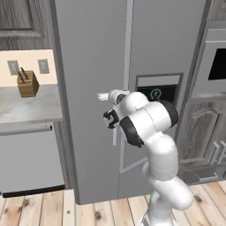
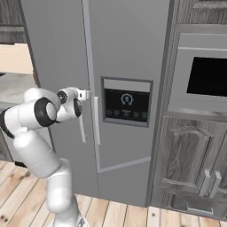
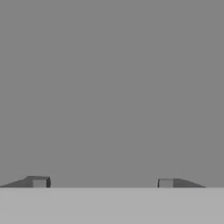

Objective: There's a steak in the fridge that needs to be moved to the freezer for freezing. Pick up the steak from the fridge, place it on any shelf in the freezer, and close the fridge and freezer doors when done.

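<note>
The grey side-by-side fridge [image 1: 92, 66] stands straight ahead with both doors shut, so the steak is hidden inside. Its right door carries a dark dispenser panel [image 2: 127, 102]. Two pale vertical handles [image 2: 95, 120] run along the centre seam. My gripper [image 2: 86, 94] is held at about the height of the handles' tops, close against the left door near the seam, also seen as the gripper [image 1: 102, 96] in the left base view. In the hand view the gripper [image 3: 103, 182] faces flat grey door; its fingertips [image 3: 40, 182] stand wide apart, open, with nothing between them.
A counter [image 1: 26, 108] with a wooden knife block [image 1: 27, 84] lies to the left, a dishwasher front [image 1: 31, 159] beneath it. A built-in oven [image 2: 206, 75] and grey cabinet doors [image 2: 195, 164] flank the fridge on the right. Wood floor [image 1: 53, 209] runs below.
</note>
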Robot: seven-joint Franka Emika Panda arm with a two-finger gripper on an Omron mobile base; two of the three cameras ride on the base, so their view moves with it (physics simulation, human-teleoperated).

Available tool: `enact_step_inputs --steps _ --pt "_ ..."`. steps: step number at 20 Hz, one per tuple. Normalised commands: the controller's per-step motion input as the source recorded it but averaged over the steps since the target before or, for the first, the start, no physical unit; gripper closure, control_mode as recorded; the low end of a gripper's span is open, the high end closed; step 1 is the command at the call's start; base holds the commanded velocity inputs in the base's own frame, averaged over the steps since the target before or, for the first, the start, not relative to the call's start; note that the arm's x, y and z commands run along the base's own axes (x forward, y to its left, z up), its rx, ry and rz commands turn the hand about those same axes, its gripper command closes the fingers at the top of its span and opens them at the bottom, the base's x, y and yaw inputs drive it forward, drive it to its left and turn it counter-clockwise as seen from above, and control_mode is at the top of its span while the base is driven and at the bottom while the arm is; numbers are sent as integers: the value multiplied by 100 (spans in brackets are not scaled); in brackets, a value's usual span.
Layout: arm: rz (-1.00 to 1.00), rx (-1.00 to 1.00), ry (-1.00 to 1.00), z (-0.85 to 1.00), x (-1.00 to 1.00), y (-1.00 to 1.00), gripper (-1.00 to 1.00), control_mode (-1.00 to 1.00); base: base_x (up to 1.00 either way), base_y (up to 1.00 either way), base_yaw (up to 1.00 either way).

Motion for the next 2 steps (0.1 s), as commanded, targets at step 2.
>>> enact_step_inputs --steps 2 --pt "-3 11 0 39 5 -35 -100 -100 0 0 0"
